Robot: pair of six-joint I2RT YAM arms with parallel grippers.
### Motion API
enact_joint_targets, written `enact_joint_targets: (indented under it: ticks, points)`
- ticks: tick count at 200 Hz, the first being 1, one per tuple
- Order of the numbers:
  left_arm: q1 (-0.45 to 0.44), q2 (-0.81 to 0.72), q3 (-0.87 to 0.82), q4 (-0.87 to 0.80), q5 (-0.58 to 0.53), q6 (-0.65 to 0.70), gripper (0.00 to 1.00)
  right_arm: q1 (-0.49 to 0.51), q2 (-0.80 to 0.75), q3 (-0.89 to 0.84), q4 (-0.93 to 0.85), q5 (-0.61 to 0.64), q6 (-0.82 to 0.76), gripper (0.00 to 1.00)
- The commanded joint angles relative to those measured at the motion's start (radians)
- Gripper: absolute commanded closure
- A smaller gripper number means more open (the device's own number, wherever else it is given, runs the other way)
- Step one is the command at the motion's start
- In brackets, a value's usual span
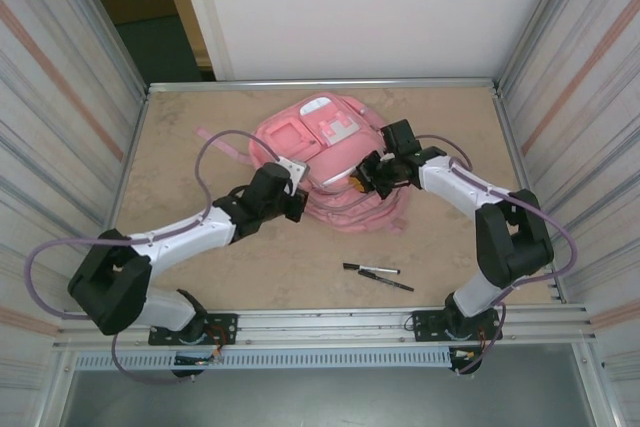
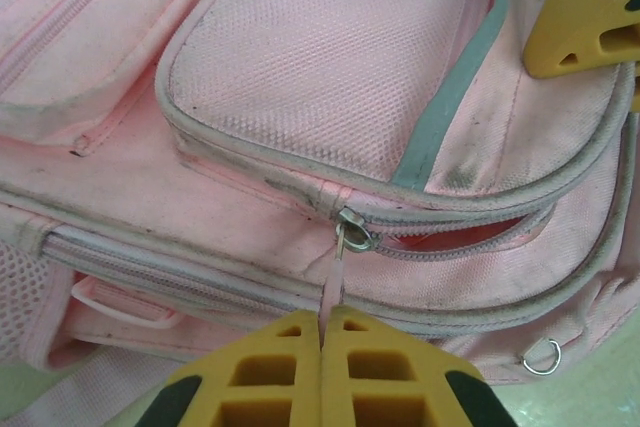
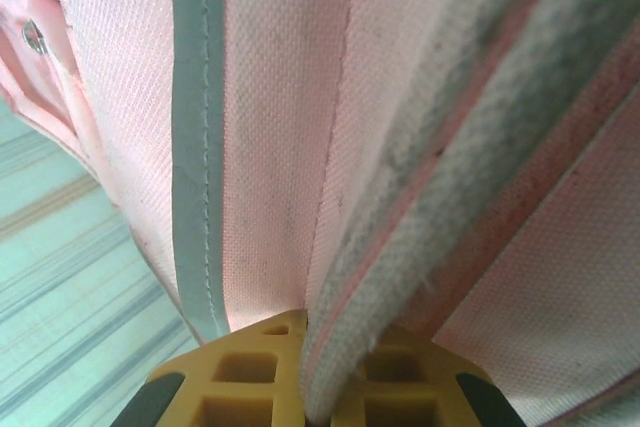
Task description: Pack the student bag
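The student bag [image 1: 318, 147], a large pink backpack, lies flat in the middle of the table. At the bag's near edge, my left gripper [image 1: 297, 203] [image 2: 322, 315] is shut on the thin pink pull tab [image 2: 333, 282] of a zip slider [image 2: 353, 231]. To the right of the slider the zip gapes a little, with red lining [image 2: 480, 235] showing. My right gripper [image 1: 366, 177] [image 3: 318, 335] is shut on the grey piped rim [image 3: 420, 217] of the bag's pocket flap. One of its yellow fingertips [image 2: 585, 17] shows in the left wrist view.
Two black pens [image 1: 370, 269] [image 1: 386, 283] lie on the table in front of the bag, toward the right arm's base. A pink strap [image 1: 215, 139] trails to the bag's left. Striped walls [image 1: 70, 107] close in both sides.
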Motion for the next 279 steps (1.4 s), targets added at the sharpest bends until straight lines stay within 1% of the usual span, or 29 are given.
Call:
enact_joint_targets:
  ticks: [1,20,36,47,57,61,70,82,97,107,113,115,117,124,127,128,129,130,133,160,169,179,189,198,209,228,257,271,279]
  points:
    - [0.041,0.069,0.028,-0.037,-0.082,0.060,1.00,-0.017,0.016,0.040,-0.001,-0.042,-0.049,0.93]
    - [0.041,0.107,0.062,-0.029,-0.076,0.067,1.00,-0.010,0.026,0.046,-0.010,-0.052,-0.063,0.90]
    - [0.041,0.103,0.079,-0.050,-0.063,0.064,1.00,-0.011,0.026,0.048,-0.014,-0.066,-0.066,0.80]
    - [0.041,0.081,0.070,-0.045,-0.055,0.075,0.86,-0.013,0.016,0.054,-0.035,-0.054,-0.089,0.71]
    - [0.041,0.051,0.056,-0.029,-0.039,0.100,0.65,-0.016,0.005,0.062,-0.062,-0.030,-0.136,0.66]
    - [0.041,0.037,0.049,-0.023,-0.028,0.113,0.59,-0.017,-0.003,0.066,-0.074,-0.018,-0.152,0.64]
    - [0.041,0.001,0.036,-0.017,0.011,0.151,0.53,-0.015,-0.019,0.079,-0.110,0.015,-0.182,0.61]
    - [0.037,-0.046,0.018,0.004,0.054,0.211,0.49,-0.016,-0.043,0.101,-0.161,0.053,-0.242,0.57]
    - [0.021,-0.086,-0.026,0.083,0.125,0.325,0.41,-0.014,-0.080,0.123,-0.215,0.116,-0.316,0.51]
    - [0.008,-0.096,-0.044,0.126,0.186,0.409,0.30,-0.016,-0.111,0.124,-0.240,0.155,-0.360,0.48]
    - [-0.002,-0.095,-0.044,0.126,0.208,0.449,0.20,-0.018,-0.132,0.123,-0.251,0.180,-0.384,0.46]
    - [-0.007,-0.093,-0.043,0.123,0.211,0.461,0.12,-0.019,-0.139,0.124,-0.255,0.187,-0.391,0.45]
    - [-0.013,-0.091,-0.038,0.118,0.215,0.474,0.08,-0.020,-0.147,0.124,-0.259,0.194,-0.397,0.43]
    - [-0.031,-0.080,-0.018,0.098,0.208,0.513,0.05,-0.023,-0.171,0.124,-0.278,0.228,-0.427,0.36]
    - [-0.037,-0.074,-0.006,0.086,0.205,0.530,0.05,-0.024,-0.181,0.122,-0.287,0.247,-0.438,0.27]
    - [-0.040,-0.071,-0.004,0.081,0.204,0.535,0.05,-0.024,-0.185,0.122,-0.290,0.254,-0.443,0.21]
    - [-0.042,-0.069,-0.001,0.078,0.205,0.542,0.05,-0.023,-0.190,0.121,-0.293,0.260,-0.447,0.10]
    - [-0.046,-0.066,0.003,0.077,0.206,0.548,0.05,-0.024,-0.195,0.122,-0.296,0.268,-0.452,0.05]
    - [-0.051,-0.060,0.012,0.075,0.207,0.561,0.05,-0.026,-0.207,0.124,-0.304,0.291,-0.461,0.00]
    - [-0.103,0.026,0.070,0.114,0.216,0.721,0.08,-0.074,-0.309,0.106,-0.400,0.515,-0.485,0.01]
    - [-0.109,0.056,0.095,0.118,0.229,0.752,0.12,-0.107,-0.337,0.080,-0.410,0.546,-0.474,0.01]
    - [-0.107,0.092,0.126,0.127,0.241,0.767,0.20,-0.169,-0.362,0.046,-0.410,0.491,-0.479,0.01]
    - [-0.105,0.131,0.151,0.140,0.252,0.783,0.29,-0.250,-0.382,0.009,-0.393,0.372,-0.486,0.01]
    - [-0.103,0.169,0.176,0.146,0.260,0.792,0.39,-0.320,-0.397,-0.036,-0.348,0.227,-0.483,0.01]
    - [-0.100,0.214,0.203,0.156,0.247,0.791,0.43,-0.379,-0.413,-0.088,-0.285,0.103,-0.475,0.01]
    - [-0.098,0.281,0.233,0.179,0.196,0.801,0.48,-0.385,-0.444,-0.115,-0.270,0.118,-0.498,0.01]
    - [-0.098,0.355,0.274,0.201,0.083,0.808,0.60,-0.386,-0.469,-0.119,-0.287,0.144,-0.522,0.01]
    - [-0.095,0.384,0.298,0.197,0.054,0.815,0.64,-0.386,-0.478,-0.136,-0.274,0.154,-0.522,0.00]
    - [-0.095,0.404,0.314,0.198,0.029,0.813,0.69,-0.385,-0.477,-0.142,-0.266,0.145,-0.521,0.01]
